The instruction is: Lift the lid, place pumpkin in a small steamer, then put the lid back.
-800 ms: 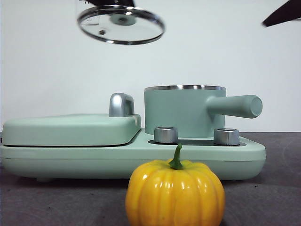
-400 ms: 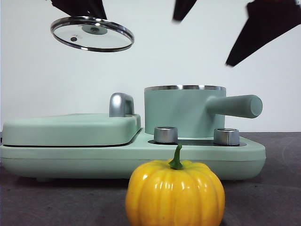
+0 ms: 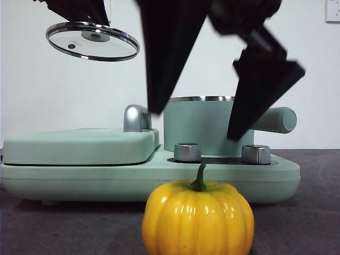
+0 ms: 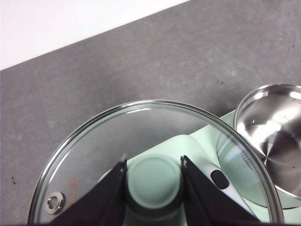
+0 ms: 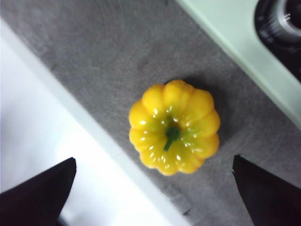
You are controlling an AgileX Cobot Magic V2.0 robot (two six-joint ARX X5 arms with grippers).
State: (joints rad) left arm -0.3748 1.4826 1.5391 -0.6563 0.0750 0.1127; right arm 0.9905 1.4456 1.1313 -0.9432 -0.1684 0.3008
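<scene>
The yellow ribbed pumpkin with a green stem sits on the dark table in front of the cooker; it also shows in the right wrist view. My right gripper hangs open above it, jaws wide apart and empty. The mint-green small steamer stands uncovered on the base, its stub handle pointing right; its shiny inside shows in the left wrist view. My left gripper is shut on the mint knob of the glass lid and holds it high at the left, over the griddle cover.
The wide mint-green base carries two chrome dials and the flat griddle cover with its chrome handle. The table's front edge runs close beside the pumpkin.
My right gripper has come down from the upper right to the middle, over the pumpkin and in front of the steamer. The lid has moved left and slightly down in my left gripper.
</scene>
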